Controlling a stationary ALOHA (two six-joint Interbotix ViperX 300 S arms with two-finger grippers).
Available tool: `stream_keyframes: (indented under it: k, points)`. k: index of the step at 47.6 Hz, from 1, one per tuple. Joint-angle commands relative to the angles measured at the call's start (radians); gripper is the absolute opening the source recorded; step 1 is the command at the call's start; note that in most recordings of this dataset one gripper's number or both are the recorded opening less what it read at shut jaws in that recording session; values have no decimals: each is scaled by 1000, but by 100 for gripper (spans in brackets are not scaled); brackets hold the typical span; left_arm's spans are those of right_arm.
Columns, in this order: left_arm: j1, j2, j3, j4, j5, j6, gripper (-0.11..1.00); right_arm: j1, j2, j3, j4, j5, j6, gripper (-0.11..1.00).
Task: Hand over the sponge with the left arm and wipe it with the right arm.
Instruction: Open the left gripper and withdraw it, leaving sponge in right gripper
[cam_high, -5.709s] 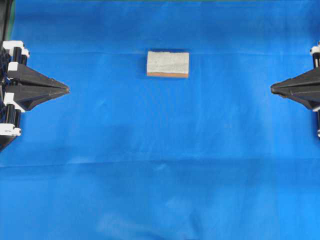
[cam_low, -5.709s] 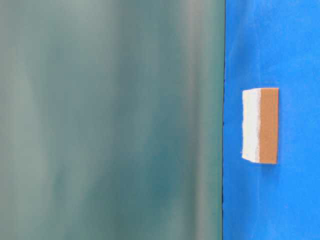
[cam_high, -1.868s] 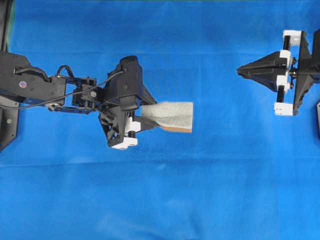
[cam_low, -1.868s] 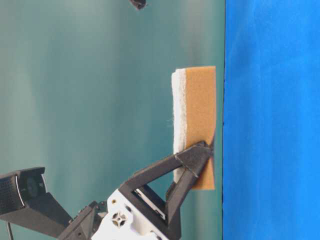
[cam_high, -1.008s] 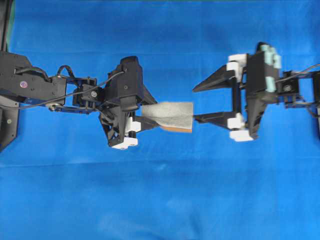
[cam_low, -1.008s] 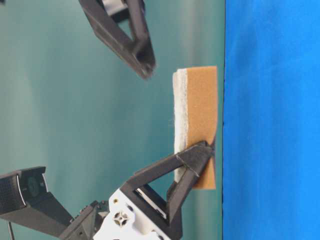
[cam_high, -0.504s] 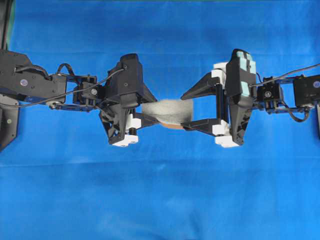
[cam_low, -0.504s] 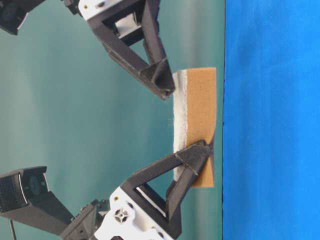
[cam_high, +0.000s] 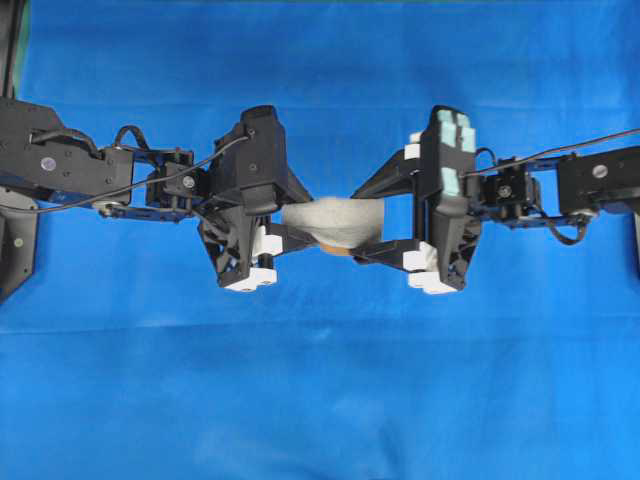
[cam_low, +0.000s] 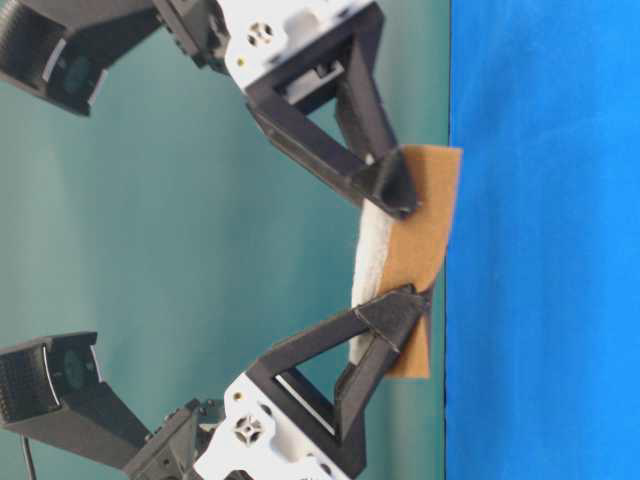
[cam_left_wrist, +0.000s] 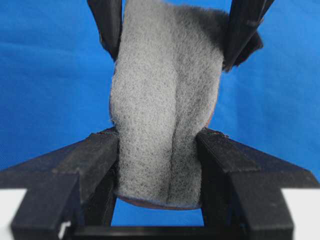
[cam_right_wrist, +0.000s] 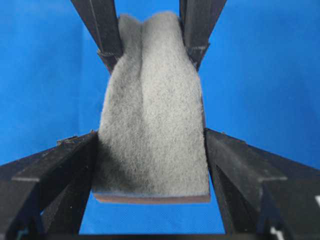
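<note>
Grey-white and speckled on its upper face, with a thin orange-brown backing, the small soft rectangular sponge (cam_high: 335, 222) hangs in mid-air above the blue cloth-covered surface (cam_high: 320, 400), and we see it caught between two black robot arms. On the left, the plain black pointed end effector (cam_high: 300, 235) is clamped on one end of the pad, pinching it narrow so the fibre bulges between the fingers (cam_left_wrist: 95, 155) in the left wrist view. On the right, the end effector with pale teal patches (cam_high: 368, 222) has its jaws spread wide on either side of the opposite end; in the right wrist view its fingers (cam_right_wrist: 65, 160) flank the sponge's edges without visibly squeezing it, though the table-level view shows one tip pressing against the pad, which bends there. We judge the sponge is held aloft and level so the receiving arm can close on free material. The transfer looks under way, not complete: the right jaws have yet to close.
</note>
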Motion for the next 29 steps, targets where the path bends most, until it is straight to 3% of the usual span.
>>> stream_keyframes:
  k: [1,15,19,26,29]
  points:
    - [-2,-9,-11,-2,-8,0,38,-5,0,-28,3,3,-3,73]
    - [-2,-9,-11,-2,-9,0,38,-6,0,-29,-9,3,-14,71]
    - [0,-9,-11,-2,-9,0,38,-6,0,-29,-14,5,-15,60]
    - [-2,-11,-9,-2,-35,2,32,-6,-5,-29,-29,35,-23,25]
    - [-2,-11,-9,-2,-46,3,32,-6,-9,-29,-31,51,-23,20]
